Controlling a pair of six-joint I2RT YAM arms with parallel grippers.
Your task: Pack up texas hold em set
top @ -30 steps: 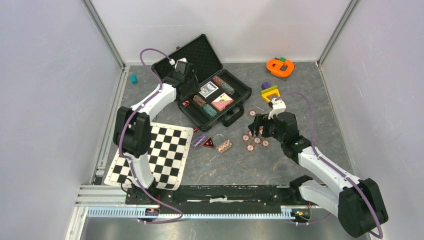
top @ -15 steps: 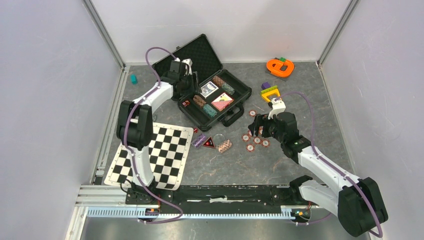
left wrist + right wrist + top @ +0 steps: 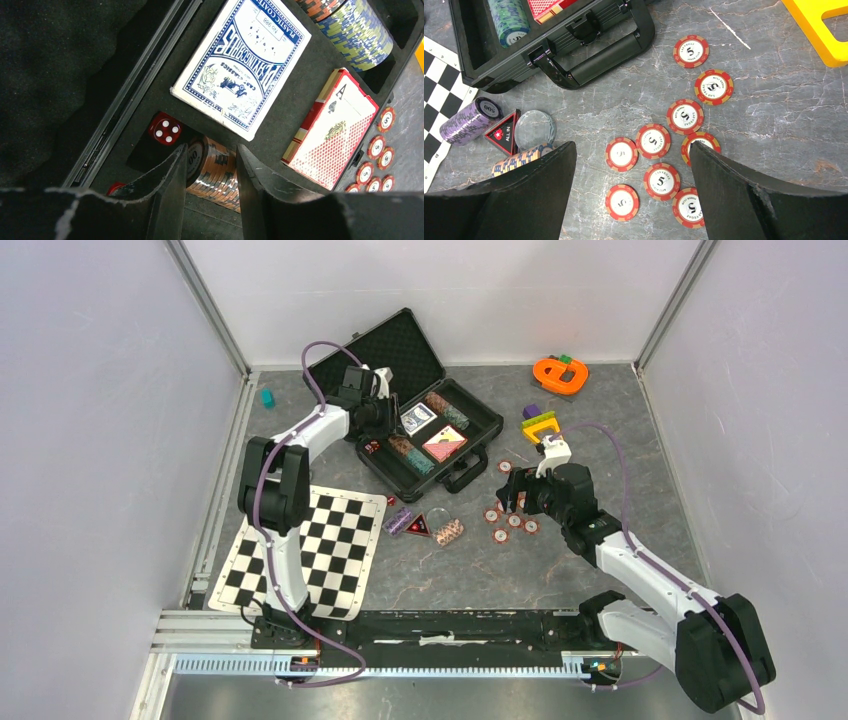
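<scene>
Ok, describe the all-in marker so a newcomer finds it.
From the open black briefcase, look nearer, beside the checkered mat. The marker is the only triangle there: black, red-edged, between a purple chip roll and a clear disc.

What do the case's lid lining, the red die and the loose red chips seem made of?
Lid lining: likely soft foam, matte black, with a bumpy surface. Red die: probably glossy hard plastic; it shows highlights and white pips. Loose red chips: plastic or clay composite, satin, with printed white centres.
</scene>
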